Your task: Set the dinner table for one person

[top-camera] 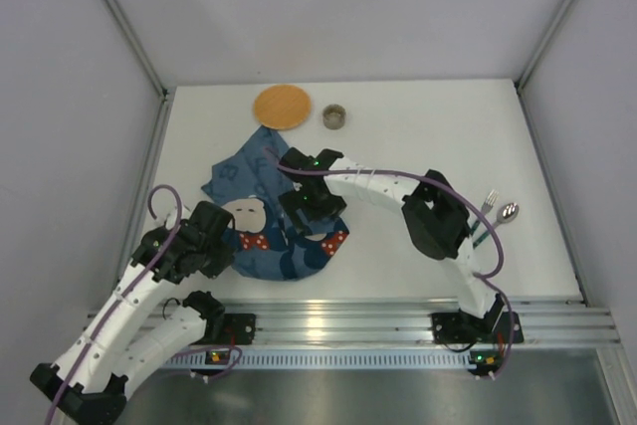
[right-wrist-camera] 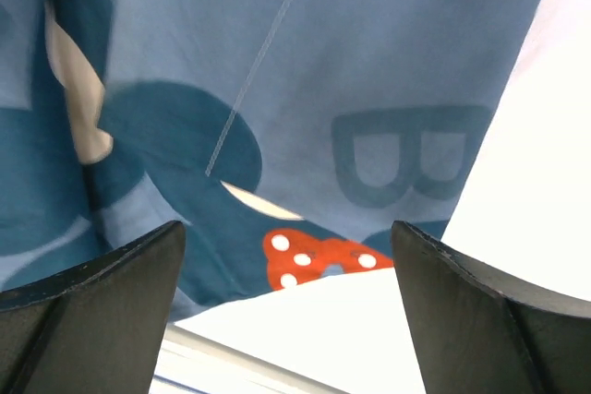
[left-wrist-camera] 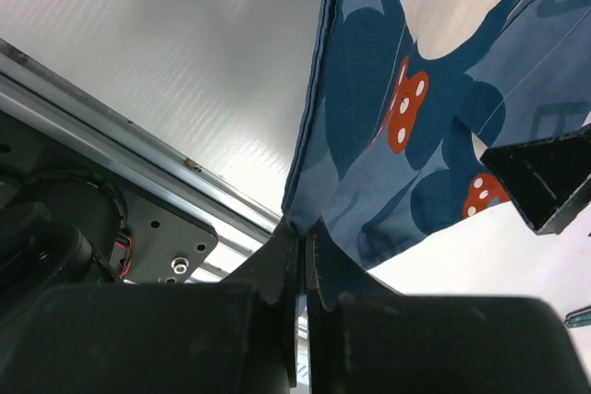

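The dark blue bear-print cloth mat (top-camera: 261, 218) lies crumpled on the white dinner table (top-camera: 418, 146), left of the middle. My left gripper (top-camera: 221, 246) is shut on the cloth's near-left corner; in the left wrist view the jaws (left-wrist-camera: 302, 239) pinch the cloth's (left-wrist-camera: 416, 136) edge. My right gripper (top-camera: 311, 208) hovers open over the cloth's right part. In the right wrist view its fingers (right-wrist-camera: 102, 292) stand wide apart with nothing between them, with the cloth (right-wrist-camera: 323, 89) and bare table (right-wrist-camera: 397, 329) below.
A round wooden plate (top-camera: 282, 106) and a small metal cup (top-camera: 334, 116) sit at the back of the table. A fork (top-camera: 488, 208) and a spoon (top-camera: 507, 214) lie at the right. Aluminium rails (top-camera: 398, 320) edge the near side.
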`<state>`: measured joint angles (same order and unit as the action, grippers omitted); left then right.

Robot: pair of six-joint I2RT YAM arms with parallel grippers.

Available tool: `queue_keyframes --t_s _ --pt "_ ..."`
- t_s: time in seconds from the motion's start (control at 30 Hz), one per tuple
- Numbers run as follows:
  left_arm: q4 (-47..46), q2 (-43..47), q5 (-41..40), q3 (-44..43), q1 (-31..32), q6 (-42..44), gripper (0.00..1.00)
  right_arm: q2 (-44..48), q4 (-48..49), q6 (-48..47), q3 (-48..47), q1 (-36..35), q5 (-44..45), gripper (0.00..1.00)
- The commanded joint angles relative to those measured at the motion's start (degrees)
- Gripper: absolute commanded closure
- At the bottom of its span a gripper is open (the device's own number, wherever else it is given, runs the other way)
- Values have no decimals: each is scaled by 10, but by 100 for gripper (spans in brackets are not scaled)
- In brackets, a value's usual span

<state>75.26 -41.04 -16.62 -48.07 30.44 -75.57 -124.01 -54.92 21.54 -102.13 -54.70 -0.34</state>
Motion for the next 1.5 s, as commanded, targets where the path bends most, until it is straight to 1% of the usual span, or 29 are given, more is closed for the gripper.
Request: queue_keyframes --t_s 0.0,0.23,0.43,0.57,0.67,0.7,0.87,0.9,1.07,1.1,1.17,1.2,1.23,1.3,1.4,1.47 --pt "88 -4 -11 -16 2 0 100 -13 10 3 -59 -24 24 8" --pt "86 7 -16 -11 2 10 100 -58 7 -20 -119 -73 38 7" --pt "96 22 -15 -12 2 13 100 -91 13 -27 -119 -77 63 9" --pt "101 28 -12 -17 2 14 100 -111 16 -40 -141 -75 86 13" --pt "110 31 -16 -23 2 15 100 -110 20 -40 -145 -66 90 20" --pt "111 33 -16 -24 2 18 100 -111 22 -40 -145 -64 90 26" --pt "110 42 -13 -24 2 21 100 -125 28 -44 -157 -55 97 42" --pt "110 41 -12 -24 2 22 100 -127 28 -45 -158 -54 97 49" --pt "108 41 -11 -23 2 26 100 -138 31 -39 -164 -53 98 61" --pt "108 42 -11 -22 2 27 100 -140 32 -36 -165 -53 99 66" --pt "106 40 -10 -22 2 28 100 -142 33 -33 -173 -52 99 66" --pt "106 39 -10 -22 2 31 100 -142 33 -32 -178 -52 97 63" --pt "106 39 -10 -22 2 31 100 -141 31 -31 -181 -52 93 57" --pt "104 39 -10 -21 2 33 100 -135 32 -29 -190 -49 80 41" --pt "102 40 -9 -20 2 36 100 -132 31 -28 -202 -48 72 37" --pt "103 40 -9 -20 2 37 100 -135 32 -26 -210 -48 68 37"
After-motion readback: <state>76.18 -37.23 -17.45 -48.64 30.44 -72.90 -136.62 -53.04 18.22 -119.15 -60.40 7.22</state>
